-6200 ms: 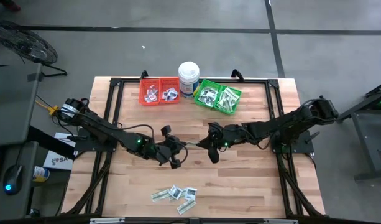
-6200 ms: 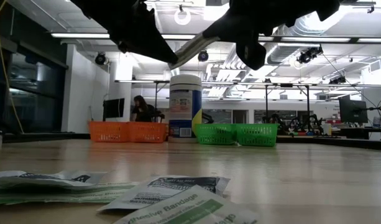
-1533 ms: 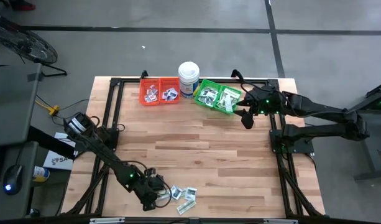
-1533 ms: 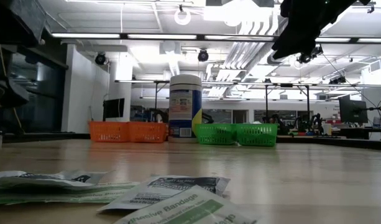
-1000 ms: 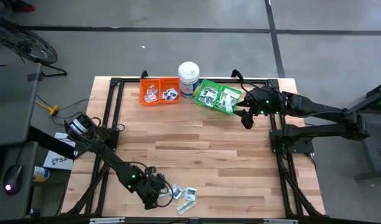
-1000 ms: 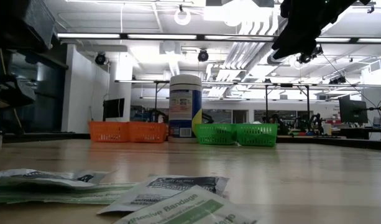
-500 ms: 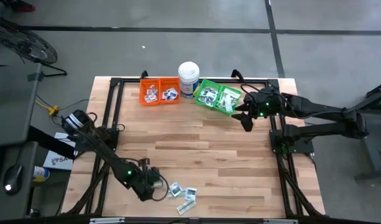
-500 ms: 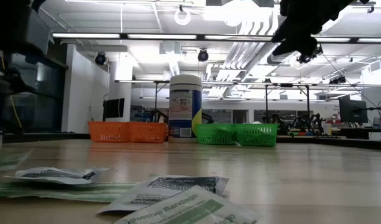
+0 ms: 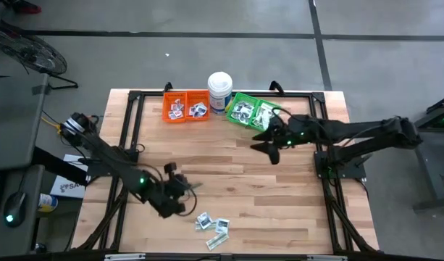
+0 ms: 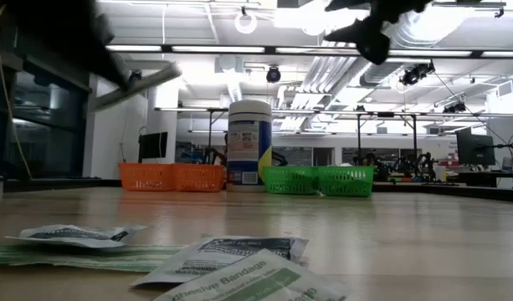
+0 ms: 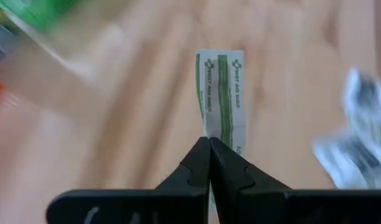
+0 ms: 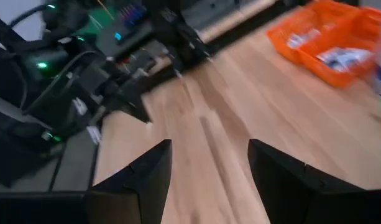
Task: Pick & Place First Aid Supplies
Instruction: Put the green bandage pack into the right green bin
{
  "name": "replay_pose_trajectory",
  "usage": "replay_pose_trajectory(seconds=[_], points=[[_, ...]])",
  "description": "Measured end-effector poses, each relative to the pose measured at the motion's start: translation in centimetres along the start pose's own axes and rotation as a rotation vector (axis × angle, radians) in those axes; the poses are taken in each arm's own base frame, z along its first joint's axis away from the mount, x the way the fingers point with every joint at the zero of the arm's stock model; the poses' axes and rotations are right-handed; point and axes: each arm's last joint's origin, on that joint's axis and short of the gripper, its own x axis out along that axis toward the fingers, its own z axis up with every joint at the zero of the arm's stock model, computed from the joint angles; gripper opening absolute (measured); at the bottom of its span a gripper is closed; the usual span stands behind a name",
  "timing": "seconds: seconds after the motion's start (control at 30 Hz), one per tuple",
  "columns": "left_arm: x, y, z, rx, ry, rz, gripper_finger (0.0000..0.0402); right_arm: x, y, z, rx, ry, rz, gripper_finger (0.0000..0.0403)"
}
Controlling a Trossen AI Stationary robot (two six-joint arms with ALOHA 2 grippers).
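Note:
My left gripper (image 9: 187,187) hovers above the table's near left part, shut on a pale green-and-white strip packet (image 11: 222,87). In the low view the strip (image 10: 141,83) juts out of the dark gripper. The other first aid supplies (image 9: 212,227), square white packets and strips, lie flat in a small pile near the front edge (image 10: 218,255). My right gripper (image 9: 269,150) hangs open over the table's far right part, just in front of the green bin (image 9: 255,113), with nothing between its fingers (image 12: 150,171). My left gripper pinches one short end (image 11: 216,129) of the strip between its two shut fingertips. The fingers slant downward and lie along the strip, which sticks straight out ahead of them. The strip is lifted clear of the table and the pile.
At the far edge stand a red bin (image 9: 186,106) holding white packets, a tall white tub (image 9: 220,90) and the green bin, which holds packets too. Bare wood lies between the bins and the pile.
My left gripper has risen from the pile and gone toward the far edge, tipping more level, with the strip lifted clear. The packet that lay on the strip has shifted a little. My right gripper has swung from beside the green bin toward the table's middle.

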Motion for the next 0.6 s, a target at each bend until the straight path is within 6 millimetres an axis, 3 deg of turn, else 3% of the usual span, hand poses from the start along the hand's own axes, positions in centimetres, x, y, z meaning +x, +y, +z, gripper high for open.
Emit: replay_pose_trajectory(seconds=[0.33,0.6], points=[[0.5,3.1,5.6,0.055,-0.288,0.106,0.0,5.9,2.1,-1.1,-0.023,-0.177,0.019,0.0204],[1.4,4.7,7.9,0.106,-0.375,0.146,0.0,9.3,2.7,-2.7,0.009,-0.213,0.072,0.0204]])
